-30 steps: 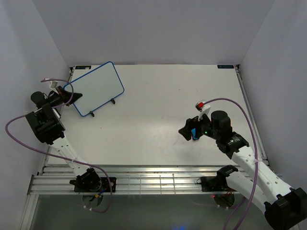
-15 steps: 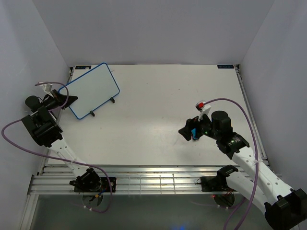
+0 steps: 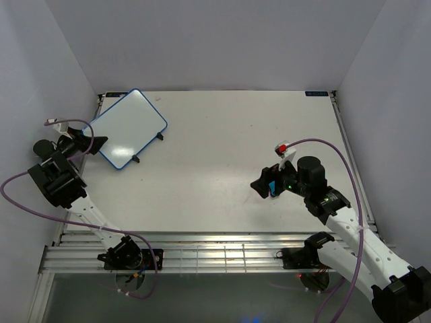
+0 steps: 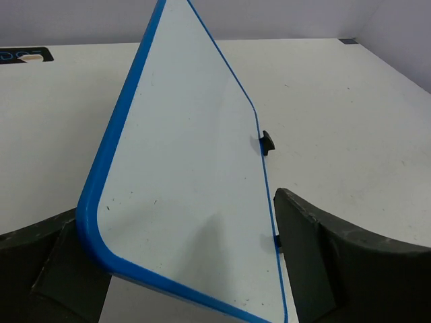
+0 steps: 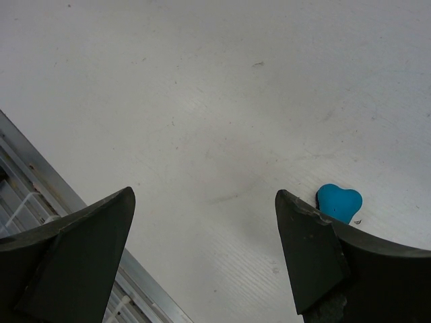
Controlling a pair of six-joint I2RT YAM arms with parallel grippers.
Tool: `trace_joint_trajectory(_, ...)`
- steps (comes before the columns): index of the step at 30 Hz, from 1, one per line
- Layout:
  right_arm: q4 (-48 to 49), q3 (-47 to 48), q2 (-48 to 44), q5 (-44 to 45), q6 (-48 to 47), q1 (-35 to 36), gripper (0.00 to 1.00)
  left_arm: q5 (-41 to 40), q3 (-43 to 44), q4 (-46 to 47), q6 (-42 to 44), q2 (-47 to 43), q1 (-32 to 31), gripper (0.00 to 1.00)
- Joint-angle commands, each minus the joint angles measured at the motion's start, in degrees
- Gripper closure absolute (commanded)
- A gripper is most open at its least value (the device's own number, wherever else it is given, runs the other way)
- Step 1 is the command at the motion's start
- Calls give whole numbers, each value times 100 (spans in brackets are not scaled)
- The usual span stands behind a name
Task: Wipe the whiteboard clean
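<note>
The whiteboard (image 3: 128, 129) has a thin blue frame and a plain white face with no marks showing. It stands tilted on its small black feet (image 3: 135, 159) at the table's far left corner. My left gripper (image 3: 94, 142) is at its left corner. In the left wrist view the whiteboard (image 4: 188, 168) fills the space between the fingers and the left gripper (image 4: 175, 215) is open, jaws spread wide. My right gripper (image 3: 259, 182) hovers open over the table at the right. A small blue eraser (image 5: 339, 202) lies on the table just outside the right gripper's (image 5: 202, 195) right finger.
White walls close in the table on the left, back and right. A metal rail frame (image 3: 202, 252) runs along the near edge. Purple cables (image 3: 20, 195) loop from both arms. Two black feet stick out from the board's near right edge.
The left gripper, shut on the whiteboard's corner before, now stands open. Left arm and board shifted left. The right arm has not moved.
</note>
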Motion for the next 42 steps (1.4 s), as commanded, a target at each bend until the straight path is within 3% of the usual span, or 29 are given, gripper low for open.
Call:
trace_joint_trajectory(1, 213, -15, -103, -104, -58, 33, 10, -141, -55, 344, 118, -313, 21, 2)
trace_joint_trajectory(14, 275, -50, -94, -122, -76, 33, 10, -712, -529, 107, 424, -961, 30, 2)
trace_joint_trajectory(23, 433, -24, 169, 133, -172, 33, 10, -1212, -1188, -1078, 759, -1859, 319, 2)
trace_joint_trajectory(25, 389, -6, 178, 142, -190, 33, 10, -1616, -1250, -1737, 1082, -2087, 407, 2)
trace_joint_trajectory(30, 389, -50, 64, 116, -164, 25, 10, -2302, -1444, -1967, 1033, -2422, 416, 2)
trace_joint_trajectory(32, 407, -59, 73, 185, -164, 33, 10, -2679, -1339, -1976, 560, -2702, 408, 2)
trace_joint_trajectory(36, 380, 11, 274, 309, -181, 33, 10, -4215, -1101, -2194, -821, -3378, 259, 2)
trace_joint_trajectory(38, 319, 55, 310, 449, -199, 33, 10, -4691, -1092, -2597, -806, -4078, -118, 2)
trace_joint_trajectory(39, 310, 64, 301, 493, -199, 25, 10, -5364, -1023, -3453, -518, -4362, -485, 2)
trace_joint_trajectory(42, 205, 143, 223, 826, -199, 16, 10, -6132, -1135, -4879, 89, -5469, -1328, 2)
